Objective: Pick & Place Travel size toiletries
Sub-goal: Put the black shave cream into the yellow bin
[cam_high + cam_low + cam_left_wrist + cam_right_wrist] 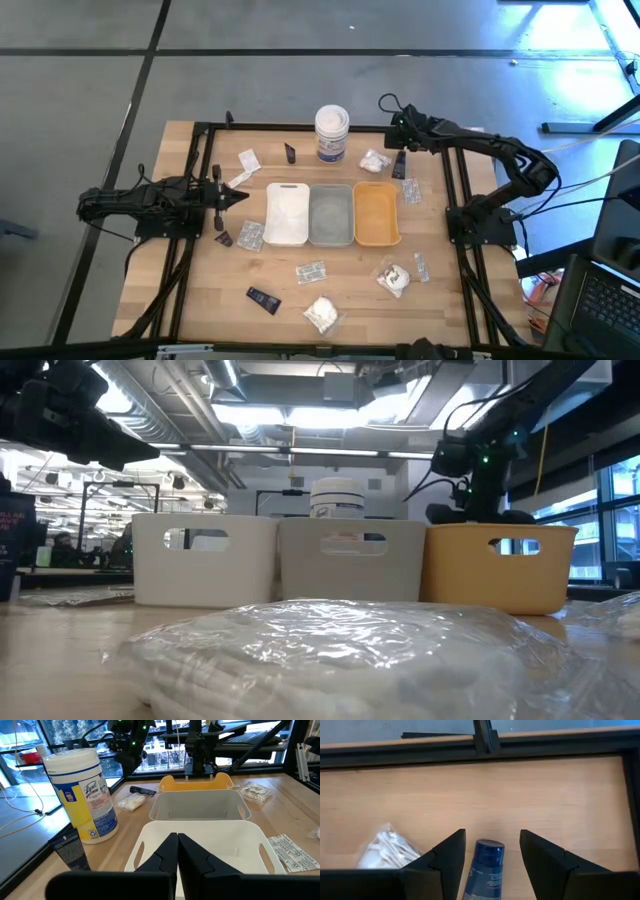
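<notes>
Travel size toiletries [322,313]: strewn over the wooden table [200,300] around the white tray [286,232], grey tray [331,238] and orange tray [376,236], none of them visibly inside a tray yet.

Step in hand, by the look of it: picking up the dark blue tube [487,870] at the far right of the table, just beyond the orange tray and near the tall white tub [331,133].

Right gripper [491,836]: poised over that tube, jaws about half open, one finger on each side of the capped end, grasping nothing.

Left gripper [238,196]: parked beside the white tray, jaws clenched together on nothing, clear of the work.

For a clean grasp:
- Keep the tube centred between the fingers before descending; seems slightly nearer one finger now, so nudge sideways first.
- Come straight down until the fingertips sit low beside the tube, short of pressing into the wood.
- Take it across the body rather than the cap, where less likely to roll or squirt out.
- Mind the white wrapped bundle [385,851] lying just beside one finger; avoid trapping its plastic in the grip.
- Close gently, then lift straight up before swinging toward the trays.

Which tray suits the tube: impossible to tell from here.
</notes>
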{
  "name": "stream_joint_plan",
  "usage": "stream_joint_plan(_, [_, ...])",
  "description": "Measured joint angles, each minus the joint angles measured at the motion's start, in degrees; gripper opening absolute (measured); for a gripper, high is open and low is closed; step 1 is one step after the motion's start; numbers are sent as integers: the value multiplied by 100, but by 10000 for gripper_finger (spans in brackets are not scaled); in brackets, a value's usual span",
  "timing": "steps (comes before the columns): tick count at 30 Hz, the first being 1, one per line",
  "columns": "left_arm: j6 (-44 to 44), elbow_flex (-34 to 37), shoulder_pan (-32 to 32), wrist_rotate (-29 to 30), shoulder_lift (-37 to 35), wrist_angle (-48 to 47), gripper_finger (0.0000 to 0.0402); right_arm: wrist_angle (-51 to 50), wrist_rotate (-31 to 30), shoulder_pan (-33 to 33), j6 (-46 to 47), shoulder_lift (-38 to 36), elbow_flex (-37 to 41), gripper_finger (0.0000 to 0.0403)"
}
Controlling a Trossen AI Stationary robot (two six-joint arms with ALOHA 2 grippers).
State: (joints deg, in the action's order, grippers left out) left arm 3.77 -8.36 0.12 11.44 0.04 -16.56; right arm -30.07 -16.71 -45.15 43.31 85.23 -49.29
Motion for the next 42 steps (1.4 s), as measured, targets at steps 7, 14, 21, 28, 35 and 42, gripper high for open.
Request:
stream_joint_plan(7, [2, 0, -1, 0, 0, 0, 4, 579, -73, 81, 125, 0, 482, 192])
stream_joint_plan(14, [2, 0, -2, 0, 1, 0, 4, 943, -454, 269, 210, 0, 738, 192])
stream_joint_plan(21, [0, 0, 0, 0, 0, 0, 4, 1203, -494, 280, 304, 19, 944, 192])
stream_joint_plan(28, [2, 0, 0, 0, 0, 0, 4, 1763, -598, 463, 282, 668, 945, 192])
stream_joint_plan(35, [2, 0, -1, 0, 0, -1, 4, 1793, -735, 504, 384, 1064, 903, 192])
stream_joint_plan(42, [0, 0, 0, 0, 0, 0, 4, 1795, -785, 533, 327, 1032, 910, 191])
